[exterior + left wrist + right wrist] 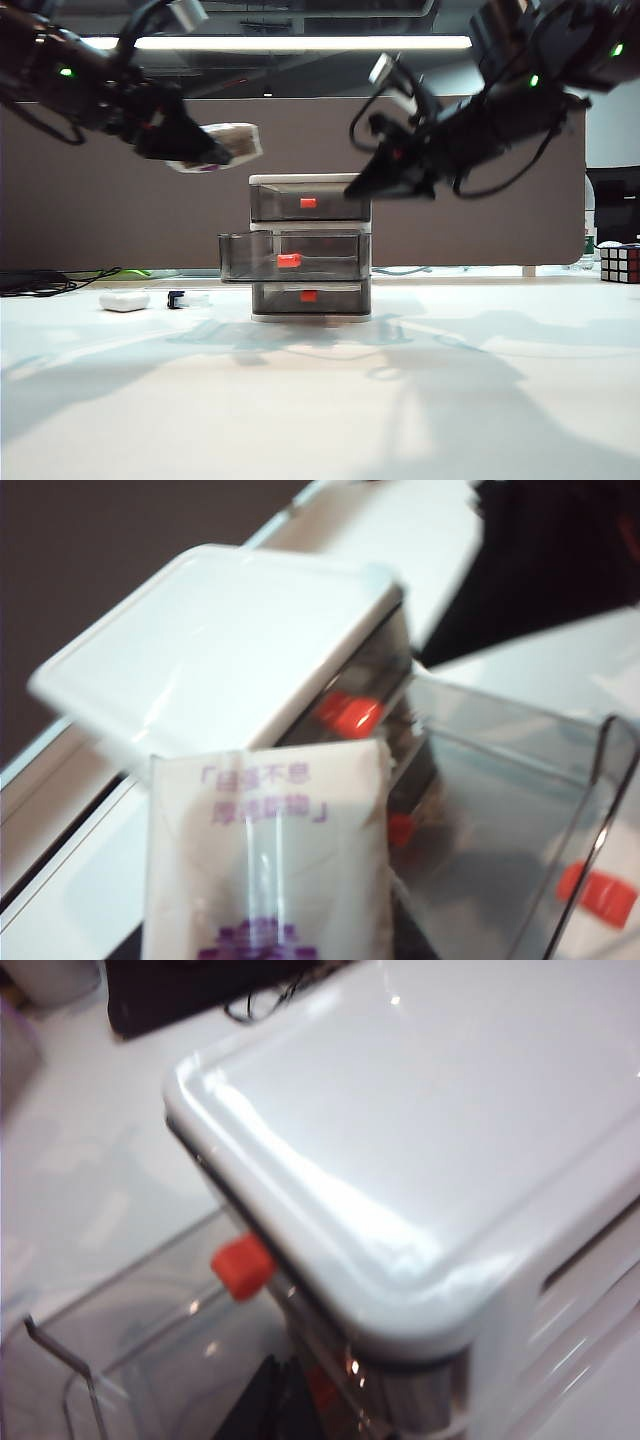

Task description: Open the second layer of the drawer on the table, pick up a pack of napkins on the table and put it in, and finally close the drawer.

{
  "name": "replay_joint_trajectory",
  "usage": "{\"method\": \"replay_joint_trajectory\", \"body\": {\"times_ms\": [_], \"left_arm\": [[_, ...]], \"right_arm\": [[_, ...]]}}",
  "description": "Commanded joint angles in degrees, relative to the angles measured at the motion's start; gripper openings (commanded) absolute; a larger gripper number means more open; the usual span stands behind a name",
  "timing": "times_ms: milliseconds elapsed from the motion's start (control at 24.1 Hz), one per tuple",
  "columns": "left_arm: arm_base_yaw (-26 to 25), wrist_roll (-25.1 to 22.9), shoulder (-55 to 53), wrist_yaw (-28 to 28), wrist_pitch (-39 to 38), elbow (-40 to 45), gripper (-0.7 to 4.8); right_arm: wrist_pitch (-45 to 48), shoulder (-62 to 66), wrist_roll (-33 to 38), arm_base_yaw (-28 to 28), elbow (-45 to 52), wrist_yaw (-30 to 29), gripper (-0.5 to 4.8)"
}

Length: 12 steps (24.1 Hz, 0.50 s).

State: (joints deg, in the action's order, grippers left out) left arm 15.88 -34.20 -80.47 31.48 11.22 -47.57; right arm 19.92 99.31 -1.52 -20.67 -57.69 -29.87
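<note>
Beside the drawer (pixel 310 248): white case (pixel 124 300), left gripper (pixel 205 150), right gripper (pixel 362 186).

A long ceiling strip light (pixel 300 42) glows behind the scene, leaving both arms as dark silhouettes and casting soft, broad shadows across the bright white surface (pixel 320 400). Both wrist views are blurred — the pack of napkins (pixel 265 860) smeared, purple print barely legible — with glare streaking the drawer (pixel 400 1160) top.
</note>
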Motion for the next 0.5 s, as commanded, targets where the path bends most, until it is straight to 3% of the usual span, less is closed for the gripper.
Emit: {"method": "replay_joint_trajectory", "body": {"times_ms": [41,207,497], "left_arm": [[0.5,-0.5,-2.8,3.2,-2.1,-3.2,2.24],[1.3,0.2,-6.9,7.1,-2.8,-5.7,2.24],[7.4,-0.3,-11.5,6.7,-1.7,-6.3,2.24]], "right_arm": [[1.0,-2.4,0.0,1.0,-0.4,0.2,-0.04],[-0.2,-4.8,-0.1,2.5,-0.4,0.2,-0.05],[-2.0,-6.7,-0.3,3.4,-0.4,-0.1,-0.05]]}}
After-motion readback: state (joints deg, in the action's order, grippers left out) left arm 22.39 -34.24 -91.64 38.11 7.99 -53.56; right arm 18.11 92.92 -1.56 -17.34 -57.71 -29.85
